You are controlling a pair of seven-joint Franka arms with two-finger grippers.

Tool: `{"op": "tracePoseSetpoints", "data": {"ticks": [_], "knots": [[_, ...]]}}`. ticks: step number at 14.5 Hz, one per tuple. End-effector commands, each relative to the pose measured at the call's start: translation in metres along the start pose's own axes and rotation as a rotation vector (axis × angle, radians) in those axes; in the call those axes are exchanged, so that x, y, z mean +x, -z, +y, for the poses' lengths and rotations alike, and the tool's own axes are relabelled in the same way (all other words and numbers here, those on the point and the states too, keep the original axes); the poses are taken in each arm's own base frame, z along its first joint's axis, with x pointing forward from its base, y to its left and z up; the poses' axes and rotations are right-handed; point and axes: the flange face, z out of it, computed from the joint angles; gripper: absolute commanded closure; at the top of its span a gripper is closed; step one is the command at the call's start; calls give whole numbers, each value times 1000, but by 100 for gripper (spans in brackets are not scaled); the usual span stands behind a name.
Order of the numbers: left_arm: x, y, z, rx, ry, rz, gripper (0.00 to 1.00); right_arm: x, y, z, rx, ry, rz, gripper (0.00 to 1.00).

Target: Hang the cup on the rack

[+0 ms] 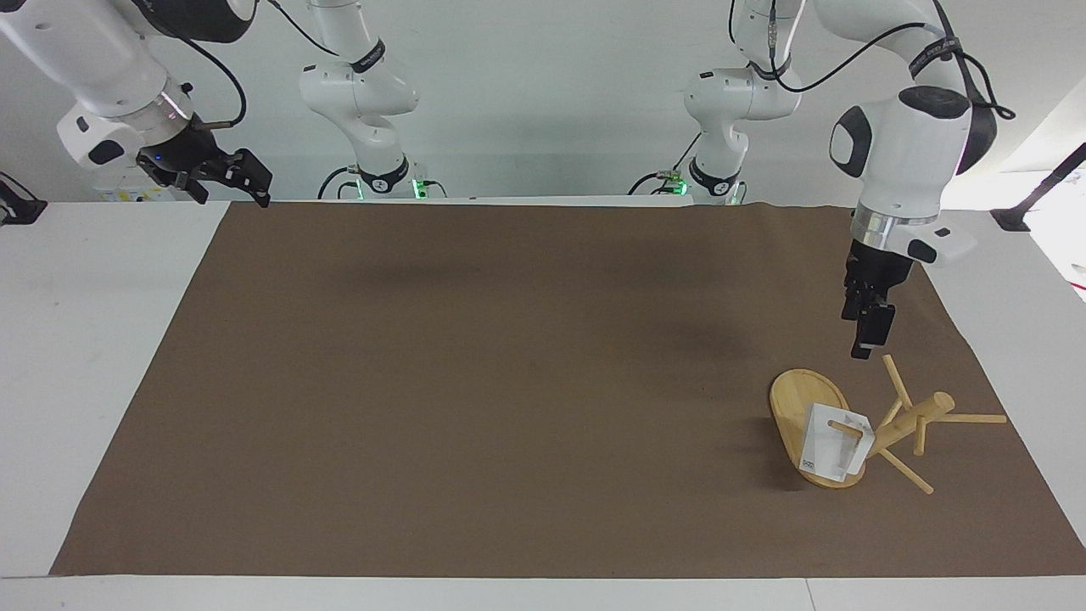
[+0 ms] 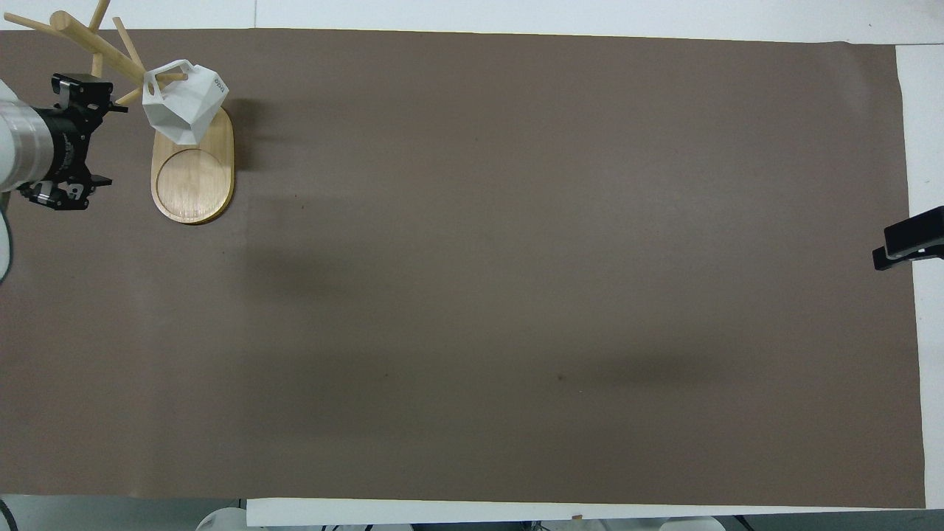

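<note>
Looking at the left end effector first: hanging in the air with fingers spread wide in the overhead view, gripping nothing, touching nothing. Pointing down at the brown cloth covering the tabletop, hovering over the strip of cloth between the rack's base and the tabletop edge at the left arm's end. Standing clear of both rack and cup, with open air showing all round the fingertips in the facing view.

Turning to the cup: hanging by its angular handle on one thin peg of the rack, peg poking right through the handle opening. Dangling over the end of the oval base lying farther from the robots, small dark mark showing on one white facet. Sitting apart from the left end effector, lower than its fingertips and on the side away from the tabletop edge at the left arm's end.

Placing the rack: sitting close to the tabletop corner at the left arm's end, by the edge farther from the robots.

Glancing at the right end effector: waiting up high around the middle of the tabletop edge at the right arm's end, fingers parted, carrying nothing.
</note>
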Motion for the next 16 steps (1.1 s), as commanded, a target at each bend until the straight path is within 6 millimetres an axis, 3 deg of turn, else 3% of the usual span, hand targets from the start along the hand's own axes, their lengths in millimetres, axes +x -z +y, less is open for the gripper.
{"op": "tracePoseSetpoints", "data": {"ticks": [1,4,7,9,11,13,16], "knots": [[9,42,7,70,-111,-37,0,-7,-1,1,-5,-6,-1,0],[19,75,8,99,-258,-104,0,-7,-1,0,-6,-3,-1,0],[22,77,4,136,-495,-201,1,-7,-1,1,-6,-3,-1,0],[49,81,-5,153,-636,-284,1,-7,-1,1,-6,-4,-1,0],[53,90,-9,162,-894,-361,1,-7,-1,1,-6,-4,-1,0],[74,89,-23,144,-1067,-395,0,-7,-1,1,-6,-4,-1,0],[72,89,-28,127,-1194,-436,0,-7,-1,1,-6,-4,-1,0]]}}
